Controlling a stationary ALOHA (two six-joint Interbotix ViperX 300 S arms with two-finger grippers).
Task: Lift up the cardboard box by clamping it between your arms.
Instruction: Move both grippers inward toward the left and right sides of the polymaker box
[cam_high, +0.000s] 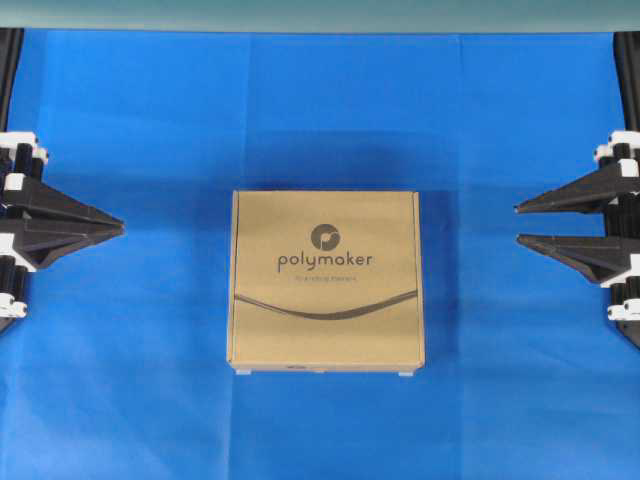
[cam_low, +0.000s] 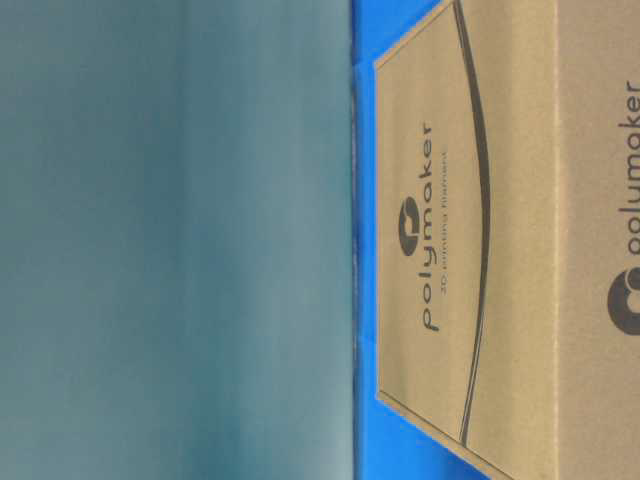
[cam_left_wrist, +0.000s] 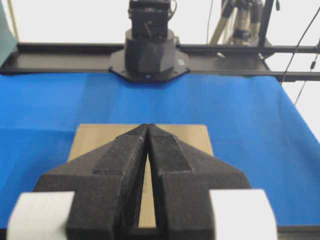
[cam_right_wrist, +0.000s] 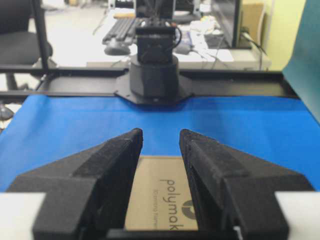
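The left gripper (cam_high: 120, 228), at nine o'clock on the blue cloth (cam_high: 320, 110) in the overhead view, has its two black fingers (cam_left_wrist: 125, 160) pressed tip to tip, closed on nothing; the left wrist view confirms the tips meeting in a point with only a thin slit behind them. The right gripper (cam_high: 518, 223), at three o'clock, shows a clear gap between its fingers (cam_right_wrist: 117, 155), so it stands a little apart and likewise holds nothing. Between them, at the centre of the cloth and slightly toward six o'clock, the cardboard box (cam_high: 326, 280) lies flat with its printed top up, well apart from both grippers and square to the cloth's edges. Nothing has been clamped yet, so the step in hand looks like the approach. To do it well, each arm should probably come in level toward the box's nine o'clock and three o'clock side walls, meeting them low enough to bear on the wall and not ride over the top edge. Both grippers already sit slightly toward twelve o'clock of the box's middle, so sliding them toward six o'clock first would likely keep the box from pivoting when squeezed. Contact should land on both sides together; one arm arriving early would likely shove the box across the smooth cloth. Cardboard walls flex, so firm, even pressure before lifting seems wise, and both arms should rise at one pace.
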